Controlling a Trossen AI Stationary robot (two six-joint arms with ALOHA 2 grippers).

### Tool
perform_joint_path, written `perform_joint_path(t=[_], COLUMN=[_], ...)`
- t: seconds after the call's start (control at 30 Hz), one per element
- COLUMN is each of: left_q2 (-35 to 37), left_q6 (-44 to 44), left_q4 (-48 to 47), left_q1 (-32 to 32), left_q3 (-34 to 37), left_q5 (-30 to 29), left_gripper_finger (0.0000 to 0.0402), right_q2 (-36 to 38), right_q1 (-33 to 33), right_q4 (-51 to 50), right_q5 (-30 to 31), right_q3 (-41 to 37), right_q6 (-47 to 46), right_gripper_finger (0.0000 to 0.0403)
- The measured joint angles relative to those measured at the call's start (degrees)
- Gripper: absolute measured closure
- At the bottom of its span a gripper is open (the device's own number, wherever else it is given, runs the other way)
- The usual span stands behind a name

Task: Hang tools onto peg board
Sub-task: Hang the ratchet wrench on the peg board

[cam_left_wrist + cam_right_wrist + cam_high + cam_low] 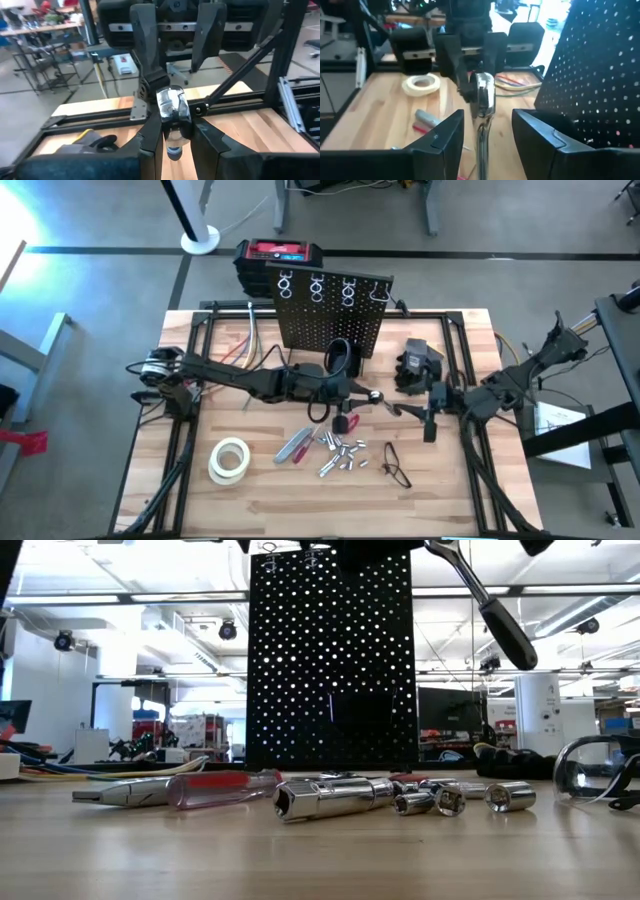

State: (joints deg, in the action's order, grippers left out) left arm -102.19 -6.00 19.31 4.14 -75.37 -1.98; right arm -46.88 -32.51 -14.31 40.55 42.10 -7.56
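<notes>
A ratchet wrench (392, 406) with a silvery head and a black handle (507, 632) hangs above the table's middle, with my left gripper (362, 393) shut on it. My right gripper (487, 125) faces it from the right and is open. Its fingers (445, 137) stand on either side of the wrench's shaft (480, 142) with gaps showing. The peg board (330, 315) stands upright at the far side, ring hooks (316, 283) along its top. Red-handled tools (295, 445) and silvery sockets (341, 452) lie on the wood near the front. My left gripper pinches the wrench's silvery head (171, 104) between its two fingers (150, 142). The fingers come about level from the table's left. The wrench sticks out beyond the fingertips toward my right gripper, lifted clear of the table, its black handle slanting down to the right.
A whitish tape roll (229, 460) lies near left, safety glasses (395, 465) near right. Black gloves (420, 360) sit right of the board, whose small bin (341, 356) is at its foot. A red-and-black box (278, 255) stands behind the board.
</notes>
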Motion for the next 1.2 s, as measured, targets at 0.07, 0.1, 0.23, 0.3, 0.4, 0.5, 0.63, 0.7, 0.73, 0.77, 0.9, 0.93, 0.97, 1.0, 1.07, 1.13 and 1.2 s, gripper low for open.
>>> perform_joint_path(t=[0.07, 0.1, 0.23, 0.3, 0.4, 0.5, 0.63, 0.7, 0.73, 0.77, 0.9, 0.93, 0.97, 1.0, 1.07, 1.13, 1.2], left_q2=[0.0, -0.1, -0.4, -0.5, -0.5, -0.5, -0.4, -0.2, -0.2, -0.2, -0.1, -0.1, -0.1, -0.1, -0.1, -0.1, 0.1], left_q6=[-0.8, -1.2, -1.2, -1.2, -1.2, -1.3, -2.1, -2.3, -2.5, -2.5, -2.5, -2.5, -2.5, -2.2, -1.8, -1.4, -0.9], left_q4=[-0.2, -0.2, -0.3, -0.4, -0.5, -1.2, -0.9, -0.6, -0.4, -0.4, 0.0, 0.1, 0.2, 0.3, 0.2, 0.4, 0.3], left_q1=[-0.3, -0.6, -0.8, -0.8, -0.8, -0.8, -0.8, -0.8, -0.9, -0.9, -0.9, -0.9, -0.9, -0.9, -0.9, -0.9, -0.9], left_q3=[0.0, 0.0, 0.0, 0.0, 0.1, 0.2, 0.2, 0.2, 0.2, 0.2, 0.2, 0.2, 0.2, 0.2, 0.2, 0.2, 0.2], left_q5=[2.3, 2.9, 3.1, 3.9, 5.6, 6.5, 7.7, 7.6, 7.6, 7.5, 7.6, 7.6, 7.6, 7.6, 7.6, 7.4, 7.3], left_gripper_finger=[0.0342, 0.0342, 0.0342, 0.0342, 0.0342, 0.0343, 0.0343, 0.0343, 0.0343, 0.0343, 0.0343, 0.0343, 0.0343, 0.0343, 0.0343, 0.0343, 0.0343], right_q2=[-1.5, -2.2, -5.0, -6.6, -8.5, -10.0, -10.3, -10.1, -10.1, -10.1, -10.2, -10.2, -10.2, -10.2, -10.2, -10.2, -10.3], right_q1=[1.3, 2.0, 4.7, 6.1, 7.8, 8.5, 8.5, 8.6, 8.6, 8.8, 9.5, 9.8, 10.2, 10.5, 11.0, 11.4, 12.0], right_q4=[-0.1, 0.6, 3.8, 3.7, 3.9, 3.8, 2.4, 1.1, 0.6, 0.1, -0.4, -0.4, -0.5, -0.6, -1.1, -1.8, -1.7], right_q5=[-1.0, -1.6, -6.6, -7.7, -8.4, -10.4, -12.5, -12.7, -12.6, -12.6, -14.8, -15.7, -16.4, -16.7, -16.7, -16.7, -16.8], right_q3=[0.6, 0.9, 1.9, 2.2, 2.6, 3.1, 4.2, 4.8, 5.0, 5.2, 5.7, 5.7, 5.7, 5.7, 5.7, 5.7, 5.6], right_q6=[0.0, 0.1, 0.8, 0.3, -1.0, -1.8, -3.0, -4.5, -4.9, -5.2, -5.5, -5.5, -5.7, -5.8, -6.0, -6.0, -6.0], right_gripper_finger=[0.024, 0.0238, 0.0233, 0.0233, 0.0237, 0.0244, 0.0266, 0.0281, 0.0287, 0.0293, 0.0306, 0.0308, 0.031, 0.0311, 0.0314, 0.0316, 0.0322])
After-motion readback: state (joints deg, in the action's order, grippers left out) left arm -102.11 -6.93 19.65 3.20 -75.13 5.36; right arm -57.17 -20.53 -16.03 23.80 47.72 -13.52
